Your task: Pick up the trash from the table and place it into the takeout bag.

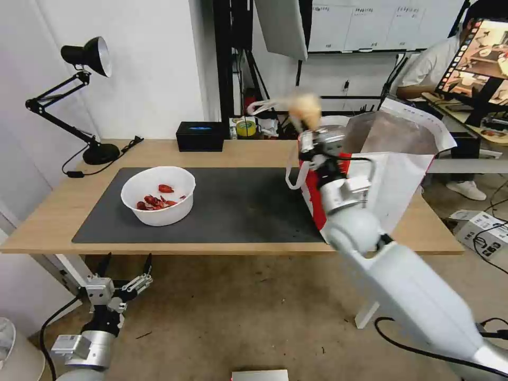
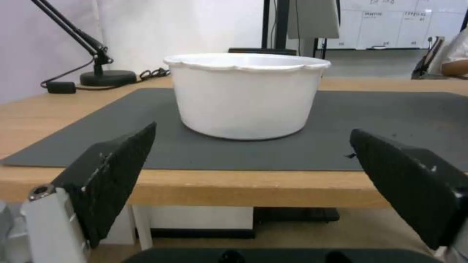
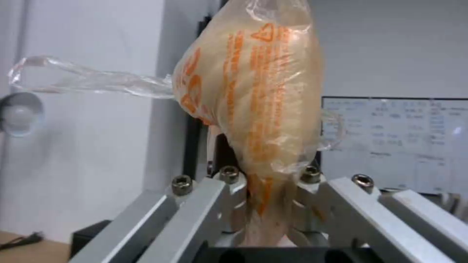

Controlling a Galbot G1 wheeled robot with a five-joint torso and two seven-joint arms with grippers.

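My right gripper [image 1: 306,128] is raised above the table [image 1: 47,222], shut on a small clear bag with a tan lump [image 1: 303,107], just left of the takeout bag's open mouth. Up close, the small clear bag [image 3: 253,95] carries orange print and stands pinched between the right gripper [image 3: 263,182]. The red-and-white takeout bag [image 1: 394,174] stands open on the table's right end, foil lining showing. A white bowl [image 1: 159,194] with red scraps rests on the dark mat [image 1: 238,211]. My left gripper [image 1: 125,263] hangs open just in front of the table's front edge, facing the bowl [image 2: 248,95], apart from it.
A black desk lamp [image 1: 79,90] stands at the table's back left corner and a black box [image 1: 200,136] at the back edge. A person sits at a monitor [image 1: 479,58] behind the takeout bag. A cardboard box [image 1: 484,230] lies on the floor at right.
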